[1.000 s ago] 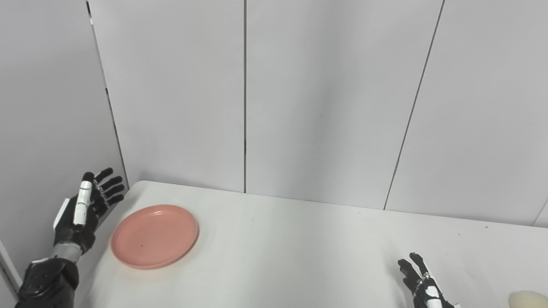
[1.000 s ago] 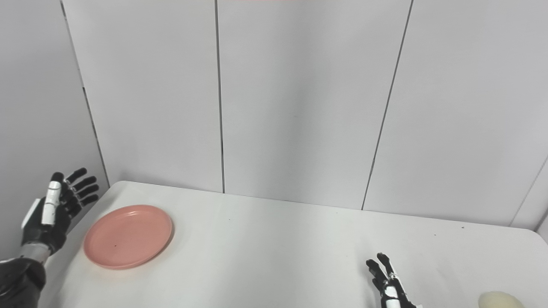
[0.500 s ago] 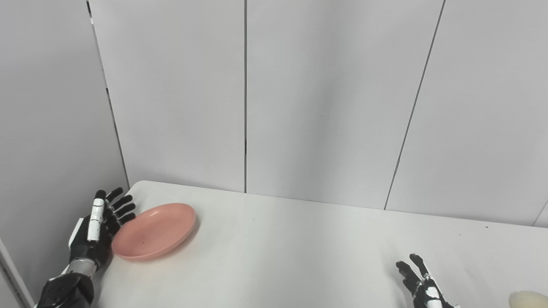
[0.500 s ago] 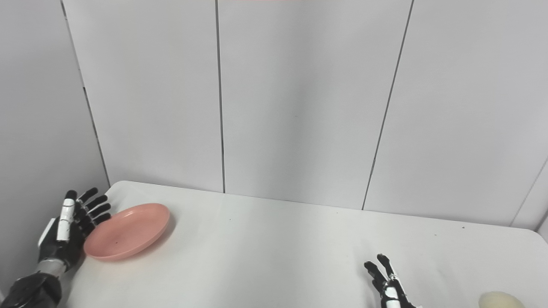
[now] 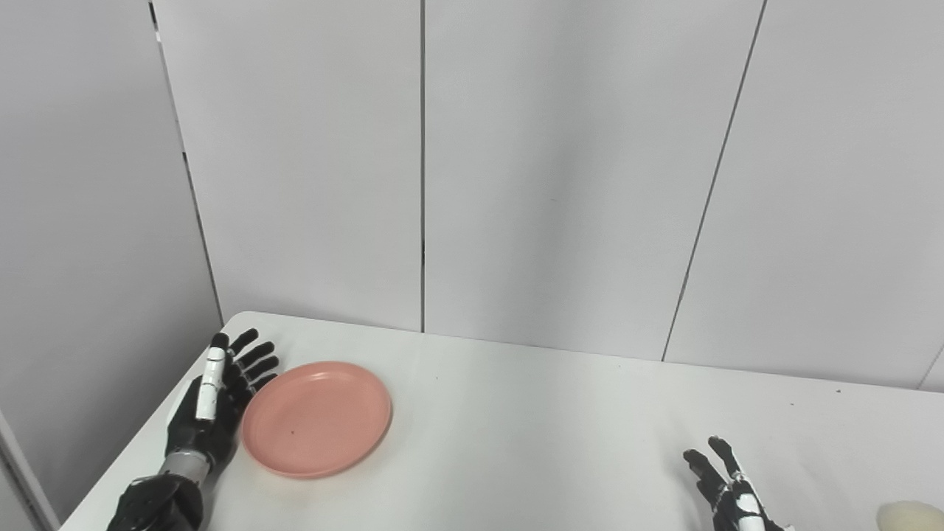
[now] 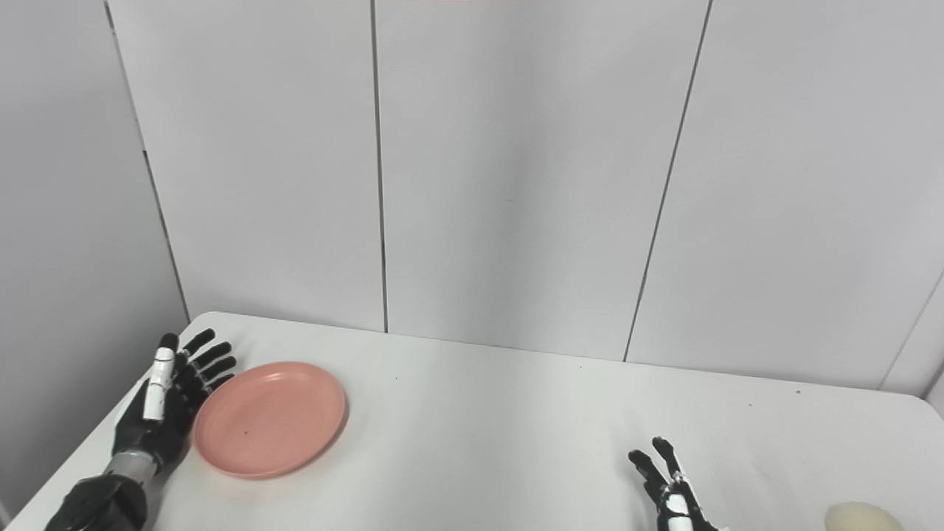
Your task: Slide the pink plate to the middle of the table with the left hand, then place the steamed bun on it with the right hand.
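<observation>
Pink plate point(image 5: 316, 418) flat | left hand point(image 5: 214, 398) fingers spread, touching rim | right hand point(image 6: 672, 490) fingers spread

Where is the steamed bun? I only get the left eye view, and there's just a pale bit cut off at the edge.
Observer: The right eye view shows the steamed bun across its whole width. It is on the table at the bottom right, apart from the right robot hand.
Operator: Is it about to fall off the table?
Observer: Probably not. Bare table shows to the bun's right in that view.
Operator: Does the table end soon after?
Observer: Its far right corner rounds off just inside that picture.
</observation>
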Action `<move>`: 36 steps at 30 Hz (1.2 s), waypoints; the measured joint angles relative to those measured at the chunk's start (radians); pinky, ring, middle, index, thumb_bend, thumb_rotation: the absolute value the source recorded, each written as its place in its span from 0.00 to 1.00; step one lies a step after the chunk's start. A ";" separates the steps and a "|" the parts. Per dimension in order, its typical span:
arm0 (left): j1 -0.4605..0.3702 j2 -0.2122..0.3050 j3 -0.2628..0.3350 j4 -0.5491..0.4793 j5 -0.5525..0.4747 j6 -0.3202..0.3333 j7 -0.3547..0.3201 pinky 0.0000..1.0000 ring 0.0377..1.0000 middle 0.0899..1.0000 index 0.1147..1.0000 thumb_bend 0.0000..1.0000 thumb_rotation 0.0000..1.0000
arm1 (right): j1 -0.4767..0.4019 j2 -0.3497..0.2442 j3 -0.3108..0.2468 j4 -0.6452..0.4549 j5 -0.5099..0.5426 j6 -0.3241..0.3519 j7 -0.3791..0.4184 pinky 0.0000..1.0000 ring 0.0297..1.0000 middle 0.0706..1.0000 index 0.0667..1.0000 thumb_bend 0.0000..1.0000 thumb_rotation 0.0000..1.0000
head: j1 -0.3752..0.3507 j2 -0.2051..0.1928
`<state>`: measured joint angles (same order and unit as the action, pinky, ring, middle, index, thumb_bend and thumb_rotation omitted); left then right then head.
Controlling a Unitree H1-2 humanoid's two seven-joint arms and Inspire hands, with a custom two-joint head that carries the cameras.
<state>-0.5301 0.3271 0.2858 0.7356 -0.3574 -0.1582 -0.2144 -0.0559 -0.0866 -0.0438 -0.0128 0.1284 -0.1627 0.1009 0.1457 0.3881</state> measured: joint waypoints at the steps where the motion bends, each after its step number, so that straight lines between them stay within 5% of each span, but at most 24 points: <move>1: 0.003 -0.002 -0.004 -0.010 0.001 0.006 0.000 0.75 0.78 0.79 0.81 0.76 0.92 | 0.000 0.000 0.000 0.000 0.000 0.000 0.000 0.96 0.91 0.84 0.93 0.64 1.00 | 0.002 0.000; 25: -0.051 -0.136 -0.119 -0.027 0.040 0.028 -0.012 0.76 0.78 0.75 0.78 0.77 0.92 | 0.013 0.004 0.014 -0.019 -0.020 0.001 -0.002 0.94 0.89 0.81 0.92 0.68 1.00 | -0.023 0.017; 36: -0.055 -0.203 -0.168 -0.063 0.135 0.050 0.067 0.76 0.78 0.77 0.77 0.76 0.91 | 0.028 0.019 0.021 -0.035 -0.048 0.006 -0.008 0.93 0.87 0.82 0.91 0.72 1.00 | -0.066 0.035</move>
<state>-0.5855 0.1240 0.1180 0.6724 -0.2220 -0.1082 -0.1471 -0.0283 -0.0675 -0.0228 -0.0476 0.0806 -0.1567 0.0929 0.0798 0.4234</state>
